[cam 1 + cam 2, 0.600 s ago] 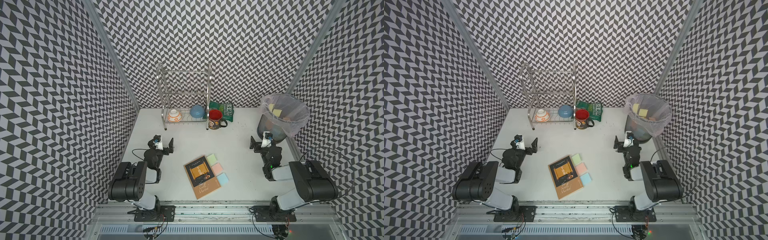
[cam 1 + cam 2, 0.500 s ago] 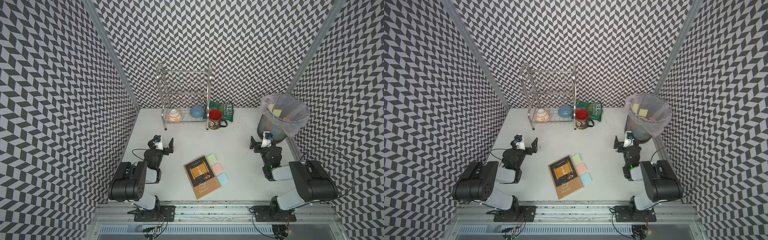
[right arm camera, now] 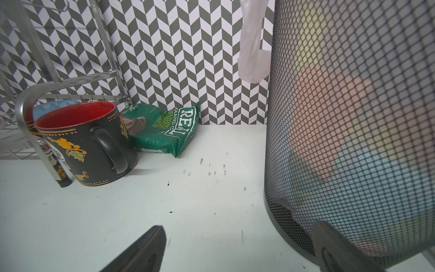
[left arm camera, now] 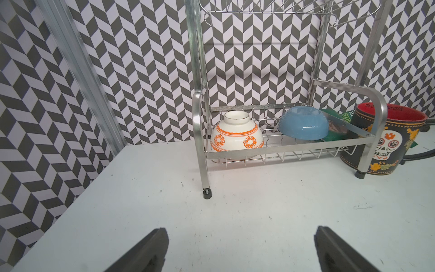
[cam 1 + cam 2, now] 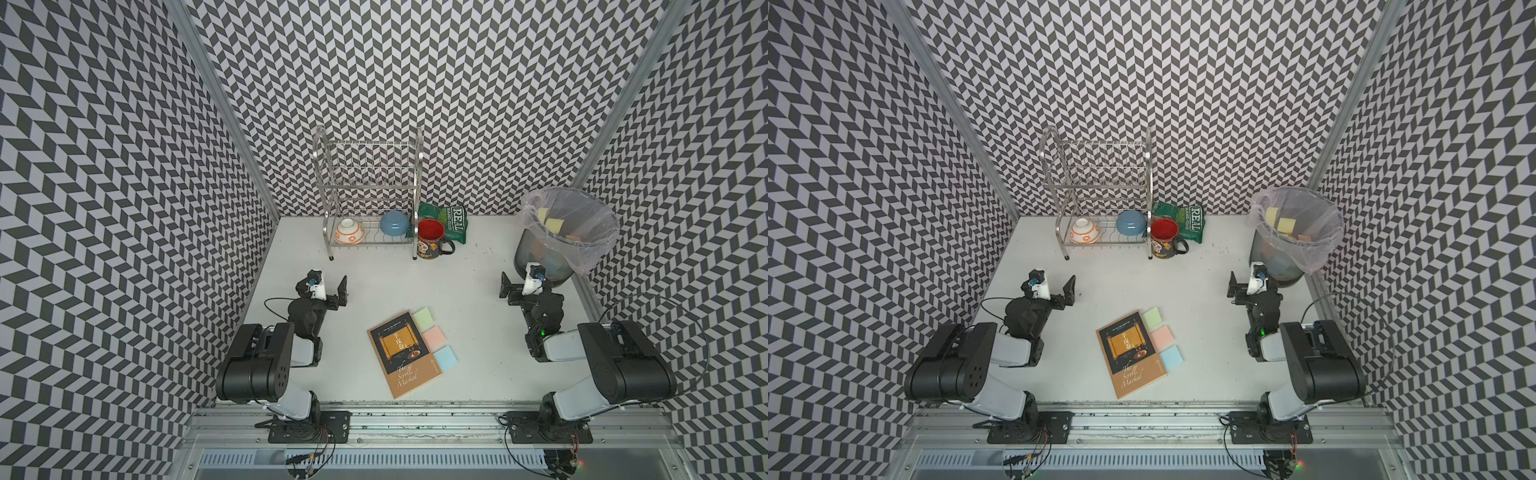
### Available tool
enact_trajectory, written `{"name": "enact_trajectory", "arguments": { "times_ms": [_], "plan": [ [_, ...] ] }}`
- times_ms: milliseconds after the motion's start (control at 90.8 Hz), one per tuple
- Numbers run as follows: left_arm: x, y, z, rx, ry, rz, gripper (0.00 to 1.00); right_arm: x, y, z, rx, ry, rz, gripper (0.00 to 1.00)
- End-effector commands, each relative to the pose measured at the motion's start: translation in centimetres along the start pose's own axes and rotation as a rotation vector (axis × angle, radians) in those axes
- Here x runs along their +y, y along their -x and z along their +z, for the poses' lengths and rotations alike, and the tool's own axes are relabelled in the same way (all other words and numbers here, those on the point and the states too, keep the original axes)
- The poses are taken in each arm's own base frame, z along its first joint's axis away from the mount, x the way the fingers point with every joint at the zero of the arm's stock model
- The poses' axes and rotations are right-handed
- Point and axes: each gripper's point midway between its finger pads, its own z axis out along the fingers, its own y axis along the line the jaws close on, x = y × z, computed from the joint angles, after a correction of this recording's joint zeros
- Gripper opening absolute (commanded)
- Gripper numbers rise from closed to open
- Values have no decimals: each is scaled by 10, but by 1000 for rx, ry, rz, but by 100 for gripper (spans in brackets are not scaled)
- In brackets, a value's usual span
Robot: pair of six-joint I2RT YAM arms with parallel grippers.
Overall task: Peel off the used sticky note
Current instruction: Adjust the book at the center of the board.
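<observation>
A brown and black book [image 5: 405,357] [image 5: 1130,357] lies flat near the table's front middle. Three sticky notes poke out from under its right edge: a green sticky note [image 5: 424,319] [image 5: 1153,318], a pink one [image 5: 434,336] [image 5: 1162,336] and a blue one [image 5: 444,358] [image 5: 1171,356]. No writing shows on any of them from here. My left gripper [image 5: 328,286] [image 4: 240,235] hovers above the table, left of the book, open and empty. My right gripper [image 5: 524,284] [image 3: 237,235] sits open and empty to the right, beside the bin. Neither wrist view shows the book.
A mesh waste bin [image 5: 565,245] [image 3: 353,131] with a plastic liner holds discarded notes at the back right. A metal dish rack [image 5: 370,199] [image 4: 282,146] at the back holds an orange-patterned bowl [image 4: 236,136] and a blue bowl [image 4: 303,124]. A skull mug [image 5: 432,240] [image 3: 89,146] and a green chip bag [image 5: 451,222] [image 3: 164,129] stand beside it.
</observation>
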Motion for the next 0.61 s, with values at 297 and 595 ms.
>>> {"name": "enact_trajectory", "arguments": {
  "times_ms": [297,595],
  "plan": [
    [6,51,19,61,-16,-4,100,9,59,-2,14,-50,52,100],
    [-51,0,-36,604,-451,289,99,38,49,-18,284,135,599,100]
  ]
}}
